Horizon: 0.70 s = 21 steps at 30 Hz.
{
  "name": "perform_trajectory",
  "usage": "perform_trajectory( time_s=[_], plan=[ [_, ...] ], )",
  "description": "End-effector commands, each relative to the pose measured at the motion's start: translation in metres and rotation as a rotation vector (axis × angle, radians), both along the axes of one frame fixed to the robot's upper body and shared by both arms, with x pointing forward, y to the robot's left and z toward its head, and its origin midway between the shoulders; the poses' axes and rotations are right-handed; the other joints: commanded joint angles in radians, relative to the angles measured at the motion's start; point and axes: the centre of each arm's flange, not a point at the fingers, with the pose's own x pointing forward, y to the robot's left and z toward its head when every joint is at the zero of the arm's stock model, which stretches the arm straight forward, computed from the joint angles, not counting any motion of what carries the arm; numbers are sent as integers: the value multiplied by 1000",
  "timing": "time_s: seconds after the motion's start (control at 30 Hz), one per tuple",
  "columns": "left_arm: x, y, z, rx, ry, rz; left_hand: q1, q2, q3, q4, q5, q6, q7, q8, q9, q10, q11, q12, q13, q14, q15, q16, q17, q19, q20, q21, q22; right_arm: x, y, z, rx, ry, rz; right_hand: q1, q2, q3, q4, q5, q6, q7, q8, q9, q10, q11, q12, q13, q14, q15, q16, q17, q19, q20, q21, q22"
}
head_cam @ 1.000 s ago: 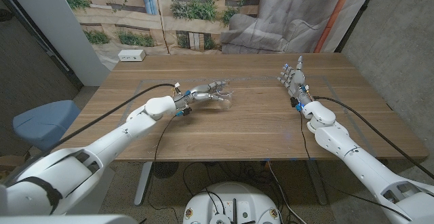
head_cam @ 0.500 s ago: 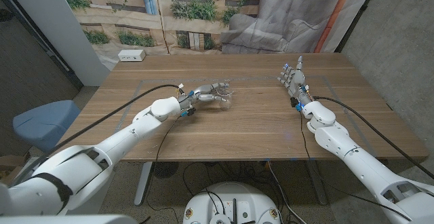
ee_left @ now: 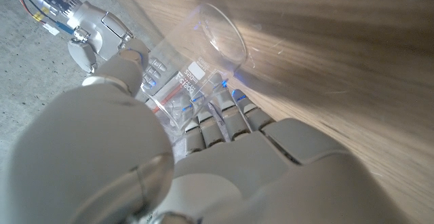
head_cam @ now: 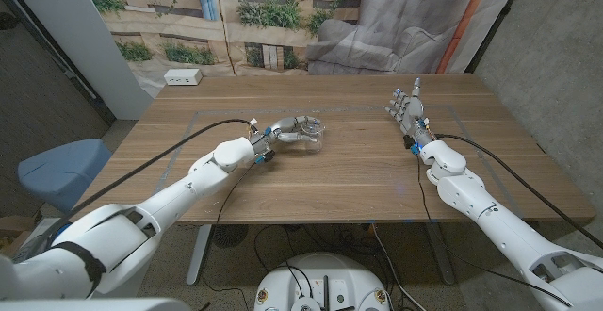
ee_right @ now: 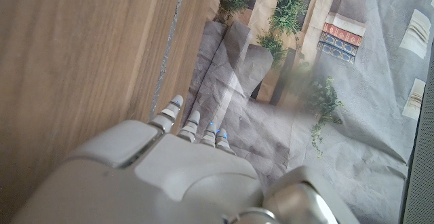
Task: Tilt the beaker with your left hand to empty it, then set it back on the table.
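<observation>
Left hand [head_cam: 294, 130] closes around beaker [head_cam: 314, 132], seemingly upright, mouth up

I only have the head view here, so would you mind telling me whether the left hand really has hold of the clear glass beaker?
Observer: Not yet. In the left wrist view the left hand is still closing its fingers around the clear glass beaker.
Operator: Thank you. Is anything left inside it?
Observer: It looks empty there; I see only printed markings on its wall.
Operator: And what is the right hand doing?
Observer: The right hand holds nothing, its fingers extended beside the wooden table.
</observation>
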Motion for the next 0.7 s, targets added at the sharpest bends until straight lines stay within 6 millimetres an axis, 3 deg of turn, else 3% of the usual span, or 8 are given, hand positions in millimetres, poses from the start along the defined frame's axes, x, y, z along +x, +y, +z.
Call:
perform_trajectory(
  time_s=[0.03, 0.17, 0.3, 0.7],
  plan=[
    [-4, 3, -4, -92, -52, 53, 92, 49, -63, 1, 3, 86, -20, 78, 18, 136, -34, 50, 61, 107, -198, 78, 59, 94, -66, 18, 6, 0, 0, 0, 0, 0, 0, 4, 88, -6, 1, 6, -7, -3, 5, 2, -3, -1, 6, 5, -3, -17, 4, 2, 1, 6, 6, 4],
    [-5, 4, -2, -119, -67, 62, 138, 64, -100, 2, 5, 154, -27, 126, 17, 217, -33, 83, 97, 170, -201, 120, 90, 150, -82, 27, 8, 0, 0, 0, 0, 0, 0, 4, 88, -6, 1, 6, -8, -3, 5, 2, -4, -2, 6, 5, -2, -17, 4, 2, 1, 5, 7, 4],
    [-11, 2, 3, -152, -108, 61, 151, 74, -112, 6, 5, 195, -27, 149, 14, 258, -32, 93, 109, 198, -202, 135, 100, 173, -87, 30, 8, 0, 0, 0, 0, 0, 0, 4, 88, -6, 1, 6, -6, -1, 6, 2, -3, -1, 6, 5, -2, -17, 4, 2, 1, 6, 6, 4],
    [-22, -5, 19, -130, -144, 46, 172, 96, -128, 8, 7, 244, -17, 176, 1, 316, -31, 99, 126, 264, -204, 154, 112, 230, -95, 42, 11, 0, 0, 0, 0, 0, 0, 4, 88, -6, 1, 6, -6, -3, 6, 2, -4, -2, 6, 5, -4, -19, 3, 2, 1, 6, 6, 4]
  ],
)
